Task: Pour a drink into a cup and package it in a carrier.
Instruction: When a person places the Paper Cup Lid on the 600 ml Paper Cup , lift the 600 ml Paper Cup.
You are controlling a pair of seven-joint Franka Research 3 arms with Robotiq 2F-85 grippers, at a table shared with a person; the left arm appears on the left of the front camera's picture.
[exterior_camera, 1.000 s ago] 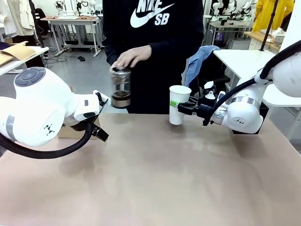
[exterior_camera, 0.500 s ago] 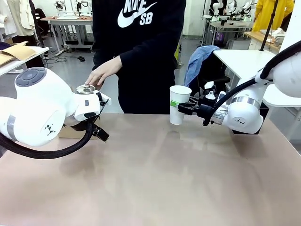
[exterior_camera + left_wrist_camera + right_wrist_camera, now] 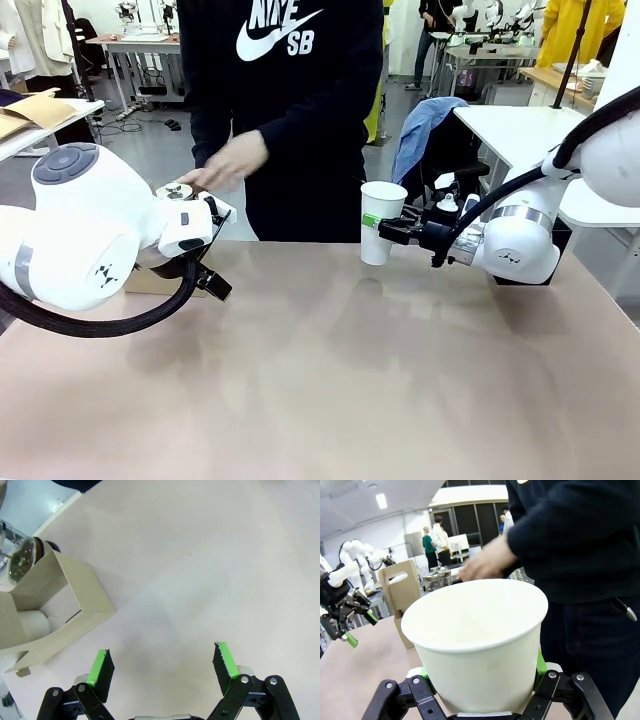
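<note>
Since a second ago the person has brought the glass pitcher [image 3: 178, 190] down from the air to just behind the carrier [image 3: 148, 282]. Now only its metal lid shows above the left arm. The person's hand [image 3: 232, 160] has come off that lid and hangs just above it. Both arms stay where they were.

Front view: the carrier sits on the table [image 3: 350, 380], mostly hidden by the left arm. The left gripper [image 3: 222, 248] is just beside the carrier, on the side toward the table's middle, with its jaws spread and nothing between them. Well apart from the carrier, toward the robot's right, the right gripper [image 3: 380, 228] is clamped sideways on the upright white cup [image 3: 383, 200], which has no lid.

Left wrist view: the left gripper [image 3: 162, 662] stands wide over bare table [image 3: 200, 555]. The carrier [image 3: 65, 605] lies near it, and something white and rounded [image 3: 35, 622] sits in one of its slots. I cannot tell what that is. The pitcher [image 3: 20, 562] stands just beyond the carrier.

Right wrist view: the right gripper [image 3: 480, 680] pinches the cup [image 3: 475, 630] low on its wall, and the inside of the cup looks plain white. Far off stands the carrier [image 3: 402, 592] with its handle tab upright. The pitcher [image 3: 437, 577] is just beside it, the person's hand [image 3: 487, 562] is near that, and the left gripper [image 3: 361, 628] gapes on the carrier's other side.
</note>
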